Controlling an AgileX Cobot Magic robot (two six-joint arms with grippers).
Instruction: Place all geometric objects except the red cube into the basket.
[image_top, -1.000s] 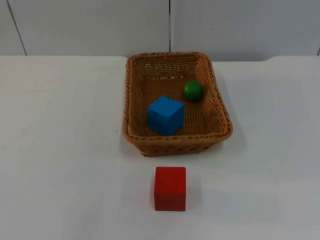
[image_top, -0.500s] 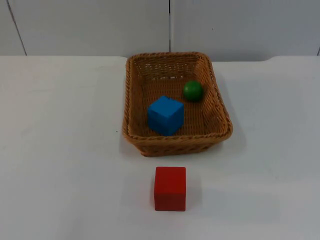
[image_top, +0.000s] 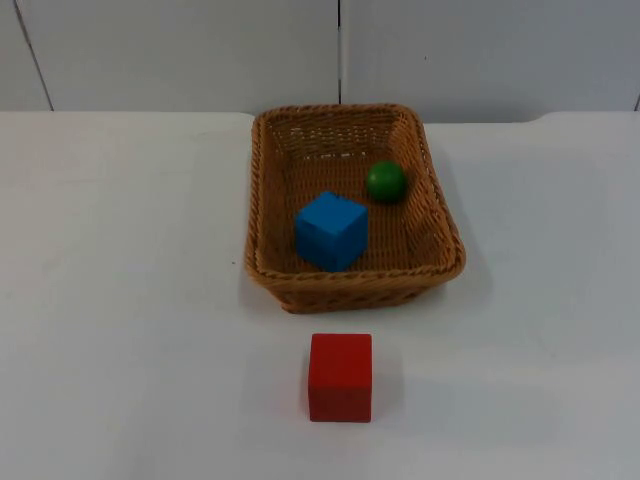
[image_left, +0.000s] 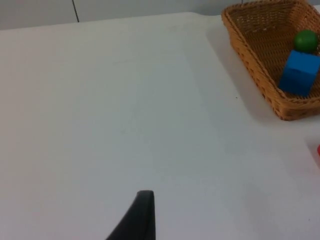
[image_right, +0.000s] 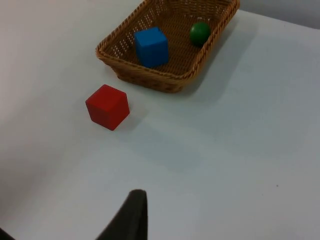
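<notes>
While the red cube (image_top: 340, 376) sits alone on the white table (image_top: 130, 300), a blue cube (image_top: 331, 230) and a green ball (image_top: 385, 181) lie inside the woven basket (image_top: 262, 200).

Seen from the top view, the basket stands at centre, slightly above the middle of the frame, with the blue cube near its front wall and the green ball behind it toward the right wall, the two apart. Below the basket, near the bottom centre, the red cube rests clear of the basket's front rim. One black fingertip of the left tool (image_left: 137, 217) hangs over bare table, well away from the basket; one fingertip of the right tool (image_right: 131, 216) hangs over the table short of the red cube. Whether either tool is clenched or released cannot be told.
</notes>
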